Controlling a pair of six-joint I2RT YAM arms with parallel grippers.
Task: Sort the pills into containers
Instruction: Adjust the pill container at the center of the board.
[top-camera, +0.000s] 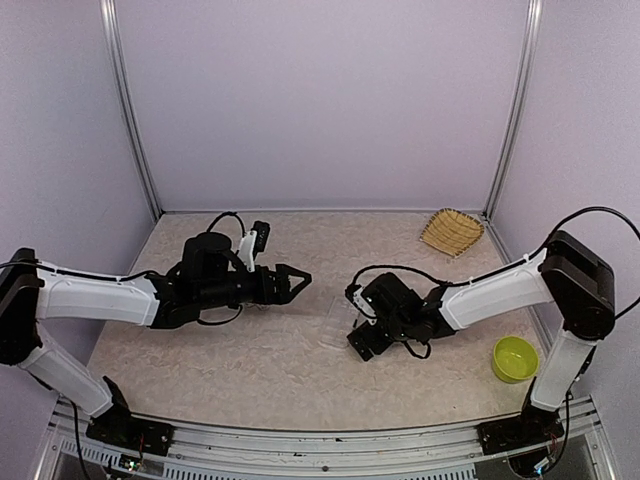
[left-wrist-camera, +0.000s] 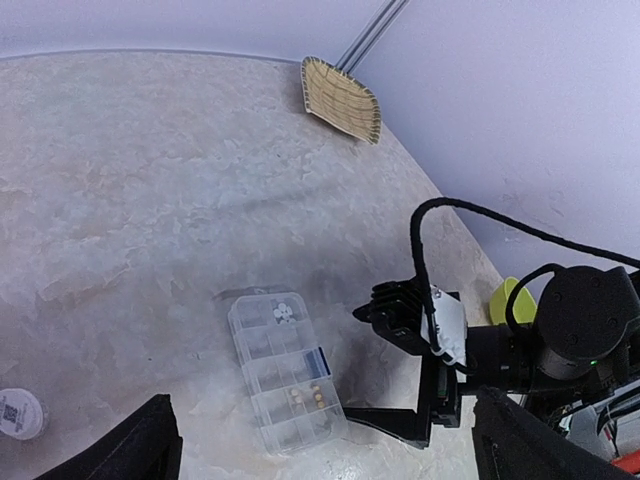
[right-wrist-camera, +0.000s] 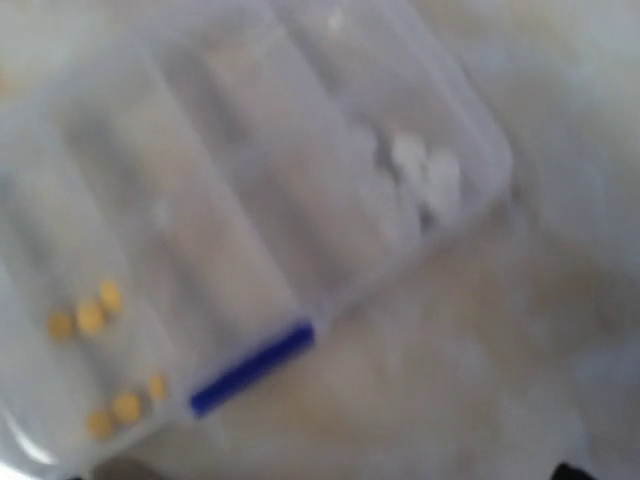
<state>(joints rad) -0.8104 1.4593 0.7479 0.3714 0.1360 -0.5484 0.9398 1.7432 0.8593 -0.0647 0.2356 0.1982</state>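
Observation:
The container (top-camera: 334, 325), a flat clear box with small compartments and a blue clasp (left-wrist-camera: 318, 360), lies on the table between my arms. White pills (left-wrist-camera: 283, 313) sit in its far end compartment and small yellow pills (left-wrist-camera: 309, 397) in one nearer me. In the blurred right wrist view the container (right-wrist-camera: 230, 230) fills the frame, white pills (right-wrist-camera: 425, 172) at right, yellow pills (right-wrist-camera: 90, 320) at left. My right gripper (top-camera: 358, 335) stands open just right of the box, its lower finger (left-wrist-camera: 395, 420) at the box's near corner. My left gripper (top-camera: 293, 281) hangs open and empty, left of the box and above the table.
A woven straw basket (top-camera: 451, 232) lies at the back right corner. A lime-green bowl (top-camera: 514, 358) stands near the right arm's base. A small white round cap-like object (left-wrist-camera: 18, 413) lies on the table at the left edge of the left wrist view.

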